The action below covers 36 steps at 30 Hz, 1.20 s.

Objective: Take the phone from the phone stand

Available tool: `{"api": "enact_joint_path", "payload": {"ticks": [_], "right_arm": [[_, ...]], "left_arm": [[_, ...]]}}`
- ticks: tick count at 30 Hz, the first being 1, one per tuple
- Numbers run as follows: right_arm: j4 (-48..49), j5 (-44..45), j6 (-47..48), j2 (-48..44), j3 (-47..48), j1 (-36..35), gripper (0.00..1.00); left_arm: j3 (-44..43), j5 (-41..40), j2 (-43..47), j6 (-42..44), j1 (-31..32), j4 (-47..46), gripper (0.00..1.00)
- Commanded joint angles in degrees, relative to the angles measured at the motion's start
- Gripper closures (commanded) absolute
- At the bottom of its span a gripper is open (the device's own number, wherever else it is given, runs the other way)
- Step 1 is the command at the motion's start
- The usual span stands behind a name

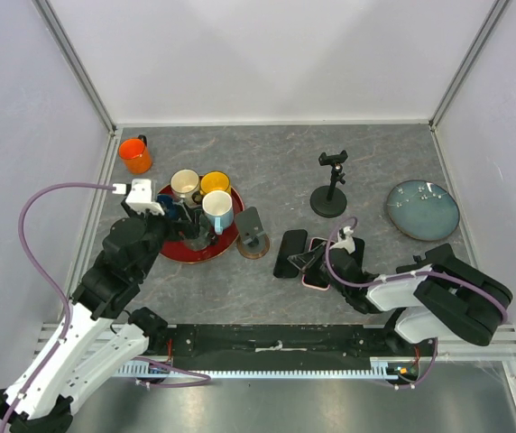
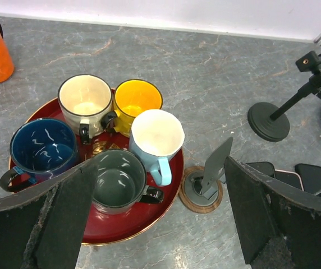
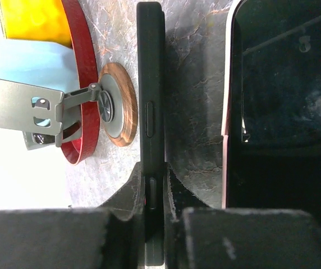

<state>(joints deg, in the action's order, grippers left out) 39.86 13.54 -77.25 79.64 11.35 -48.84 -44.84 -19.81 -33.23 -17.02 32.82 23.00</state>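
- The right gripper (image 3: 152, 171) is nearest the arms' bases, to the right of the phone stand (image 1: 252, 233). Its fingers are pinched tight on the near end of the black phone (image 3: 151, 112), which shows edge-on with its side buttons visible.
- The black phone is off the phone stand and sits just to the right of the stand's round wooden base. It is unclear whether it rests on the table.
- A pink-edged phone (image 3: 284, 112) lies screen up, further right of the stand, just beyond the black phone.
- The left gripper (image 2: 160, 168) hovers to the left of the stand, its jaws spread wide and holding nothing.
- A red tray (image 2: 143, 224) sits right against the stand's left side. It carries a grey mug (image 2: 117, 179), a pale blue mug (image 2: 156, 134), a dark blue mug (image 2: 42, 145), a cream mug (image 2: 85, 100) and a yellow mug (image 2: 137, 98).
- A black tripod mount (image 1: 332, 191) stands behind and to the right of the stand.
- A blue plate (image 1: 422, 209) lies far to the stand's right.
- An orange mug (image 1: 135, 155) stands far back on the left.
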Motion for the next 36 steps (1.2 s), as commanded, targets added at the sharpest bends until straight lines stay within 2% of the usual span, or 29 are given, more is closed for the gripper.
{"api": "enact_joint_path", "payload": {"ticks": [1, 3, 4, 7, 13, 18, 23, 25, 33, 36], "right_arm": [[3.58, 0.18, -2.04, -2.11, 0.77, 0.24, 0.83], [0.5, -0.62, -0.27, -3.34, 0.95, 0.32, 0.67], [-0.99, -0.53, 1.47, -5.35, 1.04, 0.24, 0.53], [-9.25, 0.52, 3.59, -10.53, 1.3, 0.32, 0.32], [-22.51, 0.35, 13.34, -18.37, 3.58, 0.32, 0.14], [-25.44, -2.81, 20.38, -17.15, 6.92, 0.24, 0.09], [-20.8, -9.49, 22.14, -9.07, 9.55, -0.11, 0.08], [-20.0, -11.51, 22.76, -6.18, 10.52, -0.64, 0.04], [-27.28, -6.16, 26.89, -8.26, 14.83, -3.45, 0.02], [-31.32, -2.21, 28.73, -12.21, 15.1, -3.46, 0.02]], "left_arm": [[0.01, 0.92, 1.59, -0.3, -1.17, -3.32, 0.01], [0.19, 0.83, 2.2, -0.47, -1.79, -3.32, 0.01], [0.19, 0.74, 2.47, -0.47, -1.97, -3.49, 0.01], [0.45, 0.65, 3.26, -0.39, -2.67, -3.67, 0.01], [0.54, 2.23, 3.7, -0.91, -4.69, -3.93, 0.01], [0.63, 4.08, 3.26, -1.7, -6.1, -4.11, 0.01], [0.81, 5.05, 3.0, -2.14, -7.06, -4.37, 0.01], [0.81, 5.13, 2.91, -2.23, -7.15, -4.37, 0.01], [0.89, 5.4, 2.74, -2.41, -7.77, -4.37, 0.01], [0.89, 5.75, 2.65, -2.41, -8.12, -4.46, 0.01]]}}
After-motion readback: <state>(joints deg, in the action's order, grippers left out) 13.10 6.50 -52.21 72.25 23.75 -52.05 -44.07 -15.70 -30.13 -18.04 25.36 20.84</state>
